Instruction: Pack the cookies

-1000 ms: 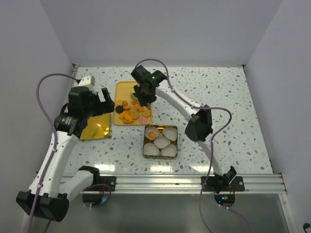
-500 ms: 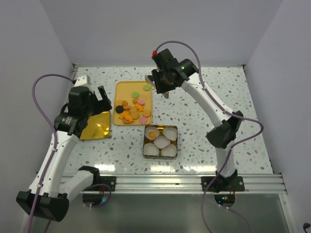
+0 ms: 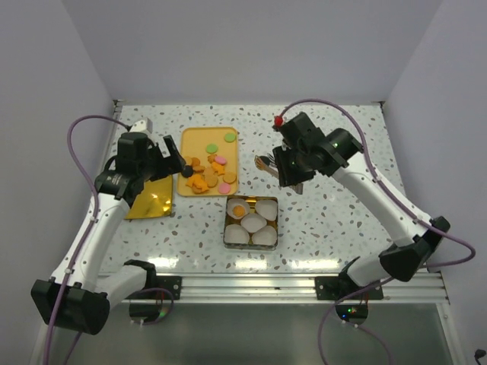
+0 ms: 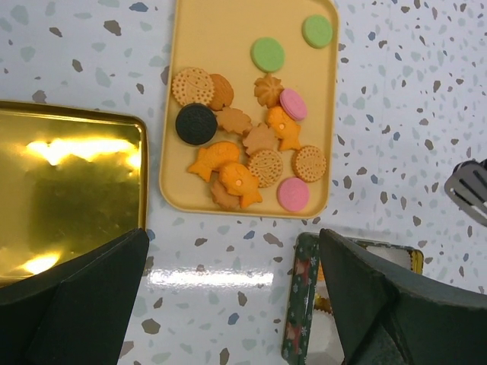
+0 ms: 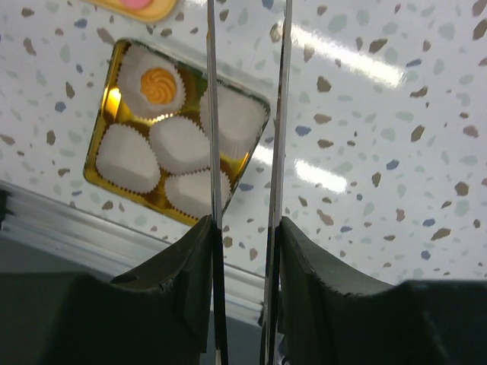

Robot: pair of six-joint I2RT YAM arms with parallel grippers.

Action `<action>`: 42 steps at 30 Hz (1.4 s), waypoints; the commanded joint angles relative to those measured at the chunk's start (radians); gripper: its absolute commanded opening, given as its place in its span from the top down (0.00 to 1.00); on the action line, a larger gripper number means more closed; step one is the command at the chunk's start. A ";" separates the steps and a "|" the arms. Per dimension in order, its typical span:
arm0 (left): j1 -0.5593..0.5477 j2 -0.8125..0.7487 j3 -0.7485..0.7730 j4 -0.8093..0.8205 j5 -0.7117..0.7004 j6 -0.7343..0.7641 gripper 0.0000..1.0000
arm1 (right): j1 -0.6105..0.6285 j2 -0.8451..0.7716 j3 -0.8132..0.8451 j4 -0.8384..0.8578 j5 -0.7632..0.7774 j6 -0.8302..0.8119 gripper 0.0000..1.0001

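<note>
The cookies (image 4: 243,152) lie on a yellow tray (image 4: 221,38) left of centre on the counter (image 3: 342,137). Most are orange-brown and bunched in the tray's near half. Among them are one black and two pink, and two green ones sit apart toward the far end. One orange cookie (image 5: 160,84) is already in the tin (image 3: 225,222), in the far-left of its white paper cups (image 5: 179,144). The other cups show only white. The tin stands just nearer the arm bases than the tray, off its right corner and not touching it.

A gold lid (image 4: 68,190) lies flat just left of the tray, with a thin strip of counter between them.

The left claw (image 4: 232,251) hangs above the gap between lid, tray and tin. Its jaws are wide apart and hold nothing.

The right claw (image 5: 243,228) is pinched narrow on a pair of metal tongs (image 5: 211,114), its pads pressing the two thin blades from either side. The blades stay slightly apart. In the top view the tongs point left over bare counter, right of the tray and beyond the tin. Whether their tips carry anything cannot be told.
</note>
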 commanded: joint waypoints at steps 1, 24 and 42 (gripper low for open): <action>0.003 -0.005 -0.003 0.085 0.075 0.007 0.00 | 0.003 -0.127 -0.102 0.024 -0.105 0.053 0.69; 0.001 -0.045 -0.021 0.044 0.086 0.030 0.01 | 0.003 -0.312 -0.415 0.025 -0.221 0.091 0.59; 0.001 -0.082 -0.003 -0.004 0.047 0.038 0.00 | 0.005 -0.275 -0.302 0.002 -0.169 0.068 0.52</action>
